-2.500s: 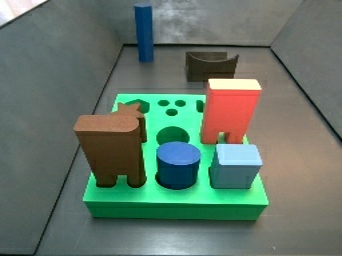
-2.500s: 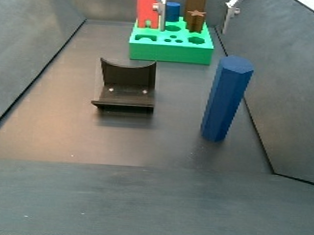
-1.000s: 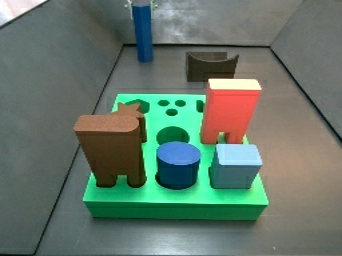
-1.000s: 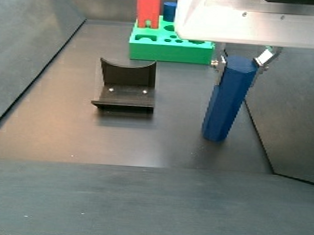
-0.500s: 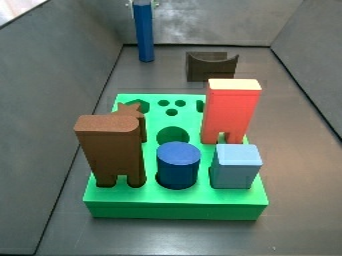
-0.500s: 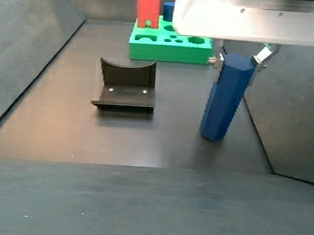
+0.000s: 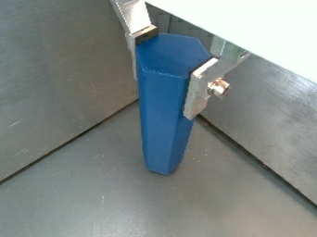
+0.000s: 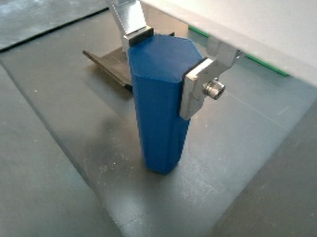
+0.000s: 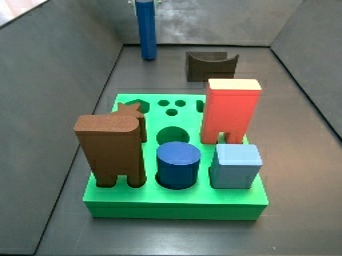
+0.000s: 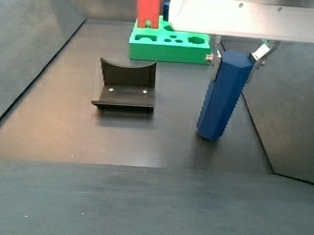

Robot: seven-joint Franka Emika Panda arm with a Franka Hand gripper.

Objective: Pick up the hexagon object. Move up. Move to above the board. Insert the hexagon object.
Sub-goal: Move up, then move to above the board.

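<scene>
So we're at the pick-up step, right at the grasp. The gripper (image 7: 171, 61) sits at the top of the hexagon object (image 7: 168, 106), with one silver finger (image 7: 199, 88) flat on a facet and the other on the opposite side, which looks like it's clamped on the prism, jaws narrow. The other wrist shot shows the same thing: gripper (image 8: 168, 57) straddling the top of the hexagon object (image 8: 161, 106), whose foot looks to be on the grey floor or barely off it, hard to call.

In a side view the hexagon object (image 10: 220, 96) stands upright under the gripper (image 10: 239, 54), with the dark grey arch block (image 10: 126, 86) off at about 9 o'clock from it and the board (image 10: 169, 46) way up at 11 o'clock, well apart. From the opposite side, the hexagon object (image 9: 143, 30) is at 12 o'clock beyond the board (image 9: 174, 198).

Next move, I'd say: straight lift, high enough to clear the red block (image 9: 231, 110) and brown block (image 9: 110, 147) before travelling over.

Compared with half a second ago, the prism has shifted a touch toward 9 o'clock in that side view, and the fingers are snug on it now. 2.5 s back the gripper wasn't even there.
</scene>
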